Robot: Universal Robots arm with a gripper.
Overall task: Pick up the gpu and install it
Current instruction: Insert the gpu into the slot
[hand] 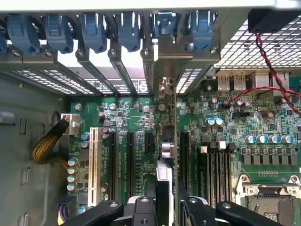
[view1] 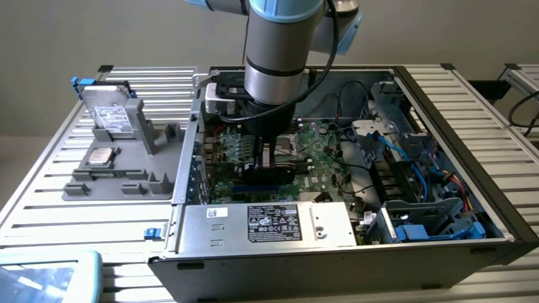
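Jaws stood narrow, clamped on the gpu [hand: 169, 141], which was held on edge between the fingertips of the gripper [hand: 165, 200]. Arm [view1: 274, 57] was observed vertical, reaching straight down into the open computer case [view1: 337, 268], with the wrist above the motherboard [view1: 324, 148]. Card was upright over the expansion slots [hand: 123, 160], its metal end toward the row of blue retaining clips [hand: 94, 30] at the case wall. Whether its lower edge was seated in a slot could not be determined. Hard drive [view1: 110, 113] stood on a grey holder [view1: 118, 170] outside the case, on the exterior view's left.
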